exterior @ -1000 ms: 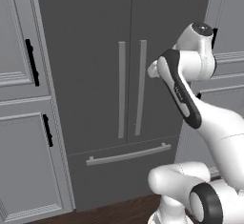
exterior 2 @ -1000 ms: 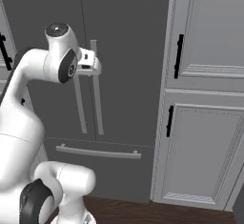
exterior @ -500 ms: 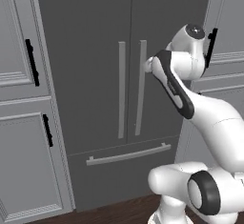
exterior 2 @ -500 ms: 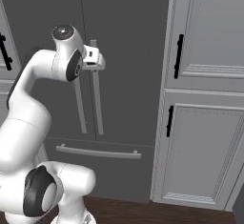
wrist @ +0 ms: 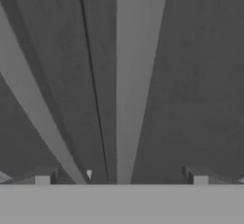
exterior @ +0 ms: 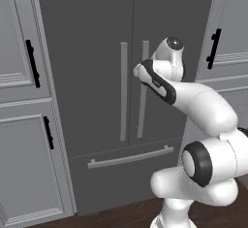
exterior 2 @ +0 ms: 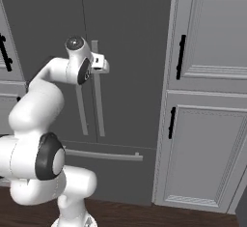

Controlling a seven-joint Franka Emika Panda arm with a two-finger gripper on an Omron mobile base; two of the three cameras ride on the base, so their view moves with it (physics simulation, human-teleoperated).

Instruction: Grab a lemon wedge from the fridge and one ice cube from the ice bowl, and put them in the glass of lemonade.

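Observation:
The tall dark grey fridge (exterior: 92,38) (exterior 2: 130,23) stands with both doors shut. Its two long light grey handles (exterior: 124,91) run side by side, and the drawer bar (exterior: 131,156) lies below. My gripper (exterior 2: 103,65) is at the upper part of the right door's handle (exterior 2: 99,105). In the hand view my gripper (wrist: 121,179) is open, and that handle (wrist: 136,75) runs up between the two fingertips (wrist: 43,179), close in front. The lemon wedge, the ice bowl and the glass of lemonade are out of view.
Pale grey panelled cabinets with black handles flank the fridge on the left (exterior: 19,125) and on the right (exterior 2: 207,124). Dark wood floor (exterior 2: 144,214) runs along the bottom. My arm's elbow and base take up the space just before the fridge.
The arm has stretched forward and brought the hand up to the fridge's right door handle. The jaws have stayed open and the doors have stayed shut.

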